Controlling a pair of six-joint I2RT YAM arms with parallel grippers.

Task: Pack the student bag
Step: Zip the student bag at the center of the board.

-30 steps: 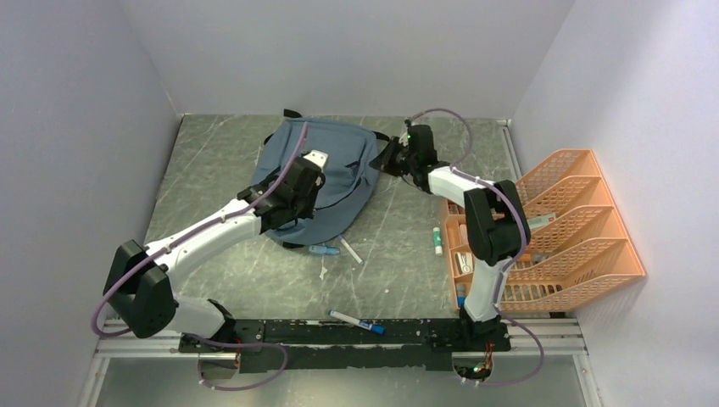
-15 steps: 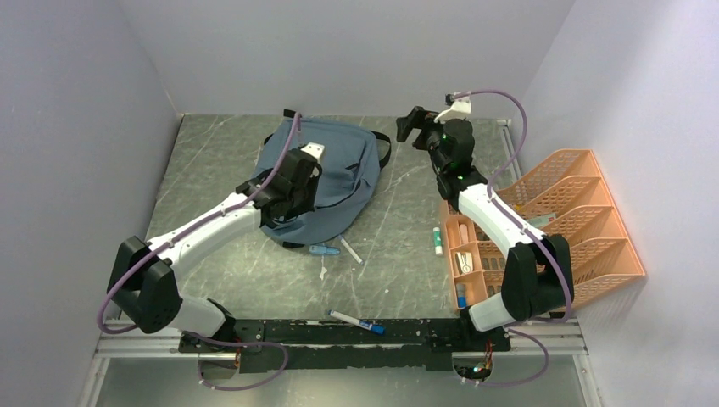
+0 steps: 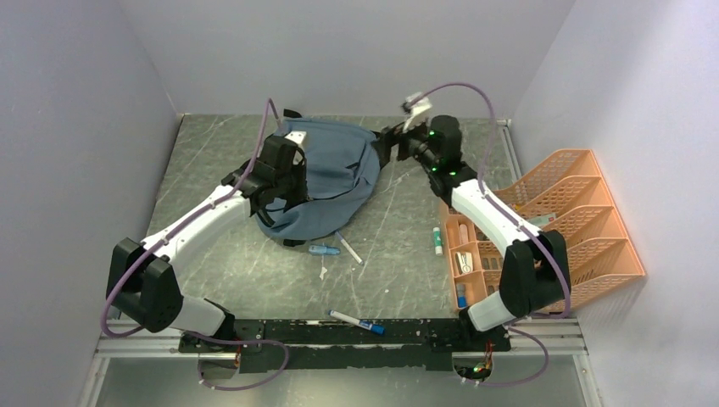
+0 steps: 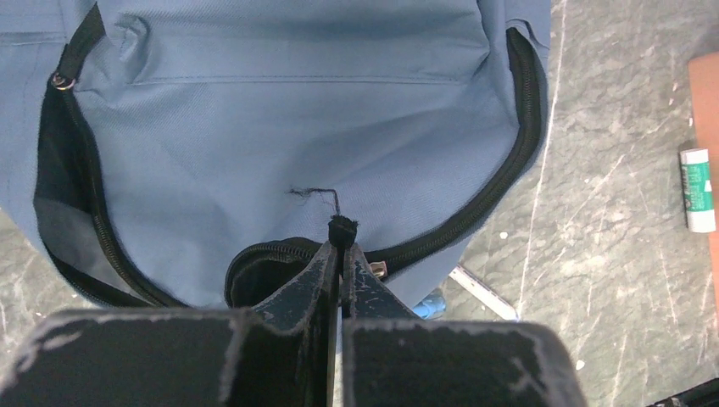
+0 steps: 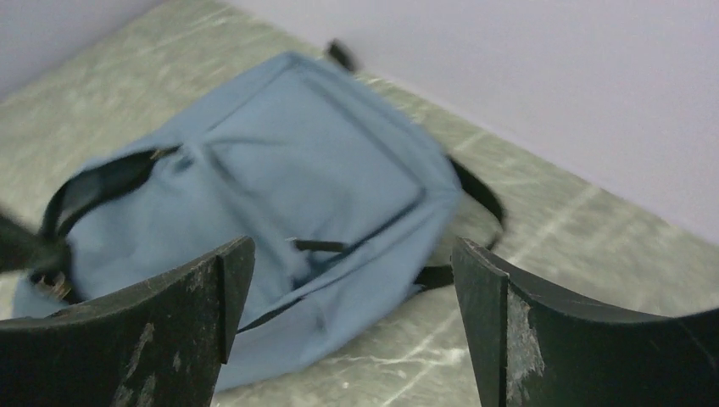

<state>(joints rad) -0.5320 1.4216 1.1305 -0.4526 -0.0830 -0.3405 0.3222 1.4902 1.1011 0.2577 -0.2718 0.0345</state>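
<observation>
Overhead: student bag (image 3: 339, 170) lies far-centre on the table (image 3: 203, 161), long axis roughly far-to-near, with the fabric bunched up on its left side. The left gripper (image 3: 280, 182) is down on the bag's near-left edge. The right gripper (image 3: 392, 144) hangs just off the far-right edge, by a black strap. An orange rack (image 3: 568, 229) stands well apart to the right, and a glue stick (image 3: 437, 240) lies loose between the rack and the bag. Left wrist: jaws pressed together, pinching the small black zip pull (image 4: 342, 227). The zip track curves away on both sides and the bag fills the view ahead. Right wrist: fingers spread wide with nothing between them. The bag (image 5: 297, 153) sits ahead and below, apart from both tips. My read is that the left arm already has the bag, so the next move turns on the right gripper. It would have to come down and leftward onto the far edge to steady the fabric against the zip.
</observation>
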